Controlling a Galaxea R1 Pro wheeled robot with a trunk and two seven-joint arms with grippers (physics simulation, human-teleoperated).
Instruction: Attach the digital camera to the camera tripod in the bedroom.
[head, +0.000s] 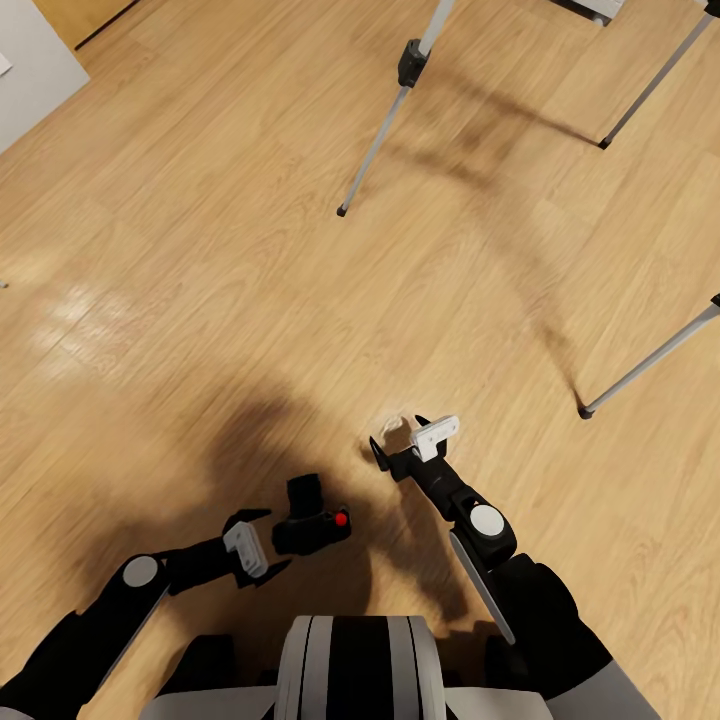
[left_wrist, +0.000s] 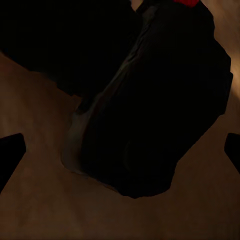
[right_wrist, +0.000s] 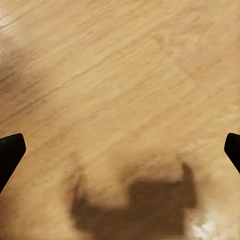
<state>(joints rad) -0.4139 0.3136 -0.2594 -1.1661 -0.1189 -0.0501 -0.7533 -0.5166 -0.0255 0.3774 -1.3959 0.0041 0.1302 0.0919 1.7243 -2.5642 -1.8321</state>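
The digital camera (head: 308, 522) lies on the wood floor just ahead of my trunk: a small black body with a red dot (head: 341, 519) on top. My left gripper (head: 268, 542) sits right beside it, open, one finger on each side of the camera's near end. In the left wrist view the camera (left_wrist: 160, 110) looms dark and close between the spread fingertips (left_wrist: 10, 152). My right gripper (head: 398, 437) hovers open over bare floor, a little right of the camera and beyond it. Three silver-grey legs of the camera tripod (head: 385, 130) stand farther ahead; its head is out of view.
Two of the tripod legs (head: 655, 80) (head: 650, 365) reach the floor on the right. A white panel (head: 30, 55) stands at the far left corner. The right wrist view looks down on plank floor (right_wrist: 120, 75) with the gripper's shadow (right_wrist: 135, 205).
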